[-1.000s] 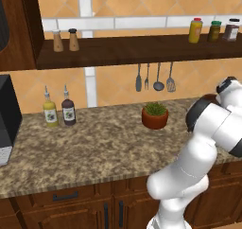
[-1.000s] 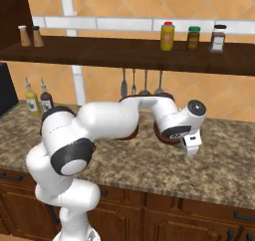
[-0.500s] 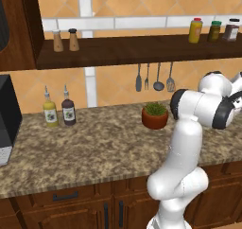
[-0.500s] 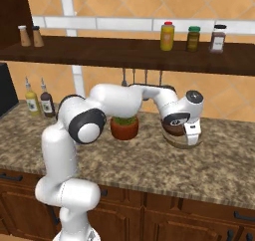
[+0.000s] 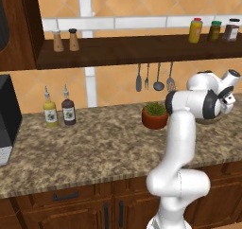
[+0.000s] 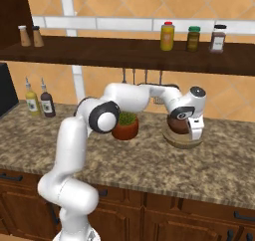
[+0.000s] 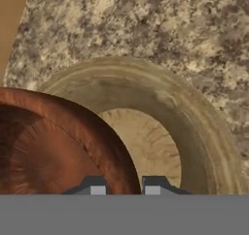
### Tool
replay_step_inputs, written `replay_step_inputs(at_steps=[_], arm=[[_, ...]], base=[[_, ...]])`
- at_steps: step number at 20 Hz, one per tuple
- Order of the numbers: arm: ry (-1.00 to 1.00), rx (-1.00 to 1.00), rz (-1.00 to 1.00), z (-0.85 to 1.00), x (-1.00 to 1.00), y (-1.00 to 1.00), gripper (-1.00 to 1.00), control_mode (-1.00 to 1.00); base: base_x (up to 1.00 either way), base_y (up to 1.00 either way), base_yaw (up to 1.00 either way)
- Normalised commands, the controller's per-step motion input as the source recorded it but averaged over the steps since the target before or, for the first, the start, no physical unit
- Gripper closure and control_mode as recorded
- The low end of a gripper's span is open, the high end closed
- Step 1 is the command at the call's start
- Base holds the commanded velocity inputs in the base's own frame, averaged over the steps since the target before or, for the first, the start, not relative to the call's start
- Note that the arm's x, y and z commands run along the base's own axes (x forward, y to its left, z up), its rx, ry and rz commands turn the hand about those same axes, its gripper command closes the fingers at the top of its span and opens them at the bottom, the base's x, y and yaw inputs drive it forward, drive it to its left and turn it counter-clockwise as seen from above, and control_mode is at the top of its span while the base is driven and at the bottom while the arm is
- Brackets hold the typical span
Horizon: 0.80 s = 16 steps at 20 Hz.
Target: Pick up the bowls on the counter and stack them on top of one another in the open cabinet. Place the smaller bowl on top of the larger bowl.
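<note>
- The end effector (image 7: 125, 189) grips the rim of the smaller bowl (image 7: 53, 146), its two tips astride the wall, carrying it just above the larger bowl (image 6: 183, 138) on the granite surface (image 6: 149, 160).
- Glossy, rigid wood, probably light and slippery; the rim is the sensible hold.
- The hand view shows the tan hollow beneath; the right base view shows the open cabinet (image 6: 124, 56) above.

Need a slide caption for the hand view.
Gripper straddling the dark reddish-brown wooden bowl's rim, above the wide tan wooden bowl on the granite counter.
</note>
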Motion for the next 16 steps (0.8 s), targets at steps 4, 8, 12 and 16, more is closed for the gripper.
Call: replay_step_inputs(at_steps=[4,8,12,16], arm=[[0.02,0.0,0.0,-0.34,0.5,-0.37,-1.0,-1.0],[-0.01,0.0,0.0,0.05,0.1,0.0,-1.0,-1.0],[-0.12,0.03,0.0,0.84,-0.18,0.0,-1.0,-1.0],[-0.02,0.0,0.07,0.24,-0.57,0.0,-1.0,-1.0]], base=[[0.0,0.0,0.0],[0.0,0.0,0.0],[0.0,0.0,0.0],[0.0,0.0,0.0]])
